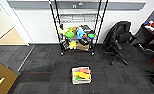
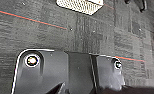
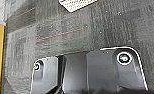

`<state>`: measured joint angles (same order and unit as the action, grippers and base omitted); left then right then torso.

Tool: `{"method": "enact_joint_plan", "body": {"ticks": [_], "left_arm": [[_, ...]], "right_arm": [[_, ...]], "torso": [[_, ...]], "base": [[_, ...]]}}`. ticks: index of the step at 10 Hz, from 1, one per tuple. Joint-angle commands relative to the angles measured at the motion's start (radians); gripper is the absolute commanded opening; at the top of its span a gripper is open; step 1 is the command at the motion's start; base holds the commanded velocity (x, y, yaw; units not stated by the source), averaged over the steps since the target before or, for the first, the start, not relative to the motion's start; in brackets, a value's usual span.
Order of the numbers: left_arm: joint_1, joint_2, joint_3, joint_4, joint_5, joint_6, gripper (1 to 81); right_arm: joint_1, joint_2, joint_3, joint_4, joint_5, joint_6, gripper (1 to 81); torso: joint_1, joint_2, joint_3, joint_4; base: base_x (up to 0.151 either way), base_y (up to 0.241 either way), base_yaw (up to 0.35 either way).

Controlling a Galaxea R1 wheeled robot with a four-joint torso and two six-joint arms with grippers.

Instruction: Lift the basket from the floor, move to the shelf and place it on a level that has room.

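One basket (image 1: 81, 75) is counted on the floor (image 1: 43, 62), with three colours of soft items seen inside: orange, yellow, green. One shelf (image 1: 77, 27) is counted against the wall. One black office chair (image 1: 118, 37) is counted beside it. Thin red lines are seen on the carpet.

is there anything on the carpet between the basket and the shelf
Nothing visible. The basket sits on bare carpet straight in front of the shelf. The office chair stands off to one side, clear of that strip.
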<state>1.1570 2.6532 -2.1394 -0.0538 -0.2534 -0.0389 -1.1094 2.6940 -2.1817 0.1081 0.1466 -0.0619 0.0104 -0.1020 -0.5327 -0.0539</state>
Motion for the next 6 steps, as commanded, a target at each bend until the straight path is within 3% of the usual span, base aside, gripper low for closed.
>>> {"method": "enact_joint_plan", "body": {"ticks": [1,6], "left_arm": [[-0.035,-0.021,0.019,0.008,0.049,-0.001,81.1],[-0.035,-0.021,0.018,0.008,0.051,-0.001,81.1]], "right_arm": [[0.045,-0.02,0.007,0.001,-0.051,0.002,81.1],[0.044,-0.015,-0.015,0.001,-0.051,0.004,81.1]], "torso": [[0.0,0.0,0.0,0.0],[-0.002,0.0,0.0,0.0]], "base": [[0.123,0.0,0.0],[0.123,0.0,0.0]]}}
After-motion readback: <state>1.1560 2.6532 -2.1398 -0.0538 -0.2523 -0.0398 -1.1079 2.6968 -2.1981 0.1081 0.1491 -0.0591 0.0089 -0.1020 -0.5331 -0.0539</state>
